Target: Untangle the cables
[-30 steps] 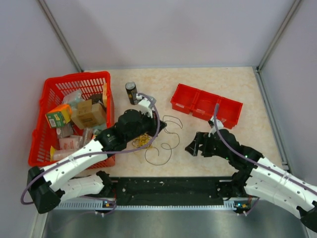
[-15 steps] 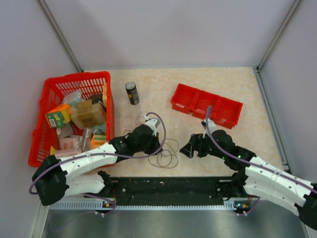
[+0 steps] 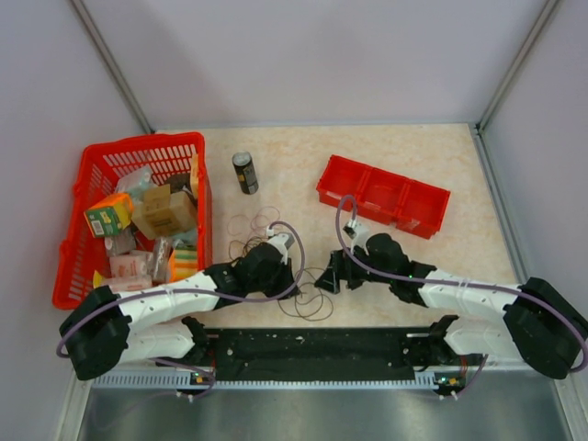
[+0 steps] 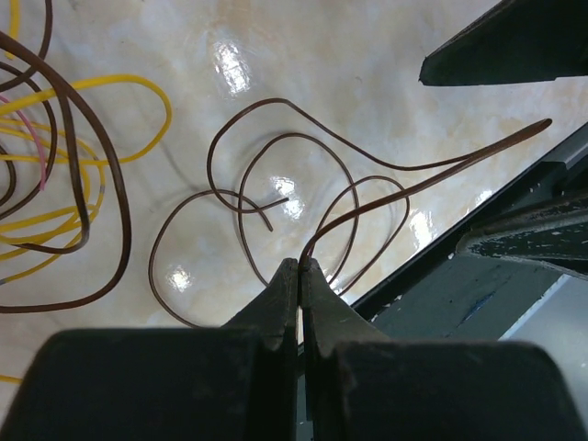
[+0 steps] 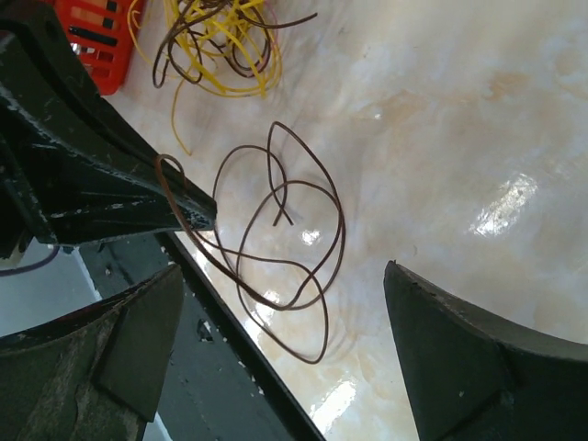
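Right now the left claw (image 4: 299, 268) is pressed together on one strand of the brown cable (image 4: 209, 163), at the near edge of the bench (image 5: 441, 110). The cable's loops lie flat just beside it, toward 4 o'clock, apart from the other wires. The right claw (image 5: 283, 268), at 3 o'clock of the left, hangs spread over those loops, pinching nothing. It would do best to close on the free end. Both claws should then draw apart slowly and low, so the loops open rather than knot. The yellow cables (image 5: 216, 50) sit bunched at 10 o'clock, so pull away from them.
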Tool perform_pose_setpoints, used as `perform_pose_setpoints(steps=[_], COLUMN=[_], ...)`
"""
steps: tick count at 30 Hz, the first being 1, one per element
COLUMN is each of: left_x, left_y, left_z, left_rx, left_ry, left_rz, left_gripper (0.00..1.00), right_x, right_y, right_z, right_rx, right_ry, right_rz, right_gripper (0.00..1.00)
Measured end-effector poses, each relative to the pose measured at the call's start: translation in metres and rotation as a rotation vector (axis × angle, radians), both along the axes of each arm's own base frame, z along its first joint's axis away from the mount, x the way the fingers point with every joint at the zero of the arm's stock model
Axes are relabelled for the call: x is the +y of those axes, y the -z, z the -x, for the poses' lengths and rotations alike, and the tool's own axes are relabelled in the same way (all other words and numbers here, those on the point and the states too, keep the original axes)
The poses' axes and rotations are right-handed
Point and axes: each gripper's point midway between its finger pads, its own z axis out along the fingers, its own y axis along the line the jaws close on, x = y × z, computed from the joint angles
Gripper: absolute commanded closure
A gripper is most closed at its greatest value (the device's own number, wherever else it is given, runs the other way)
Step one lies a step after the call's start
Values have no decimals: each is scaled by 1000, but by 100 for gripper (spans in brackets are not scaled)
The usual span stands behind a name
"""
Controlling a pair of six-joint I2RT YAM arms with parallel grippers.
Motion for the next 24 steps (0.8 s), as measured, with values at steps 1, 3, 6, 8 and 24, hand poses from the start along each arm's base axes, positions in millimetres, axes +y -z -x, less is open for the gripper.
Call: perform_pose_setpoints(steps=[1, 3, 6, 8, 24], left_x=[0, -1, -3, -4, 24], left_y=[0, 1, 2, 3, -85], left_z=[1, 2, 4, 4, 12], left_rx=[1, 4, 9, 9, -228], left_ry=[2, 9, 20, 27, 9], left_rz=[3, 11, 18, 22, 211], left_gripper=[100, 99, 91, 79, 37], right_x=[0, 1, 4, 9, 36], right_y=[-1, -6, -21, -35, 0], right_z=[0, 0, -3, -11, 15], right_rx=[-10, -28, -64, -95, 44], right_ry=[-7, -27, -45, -40, -166], right_rz=[0, 0, -4, -17, 86], right_gripper=[12, 11, 10, 20, 25])
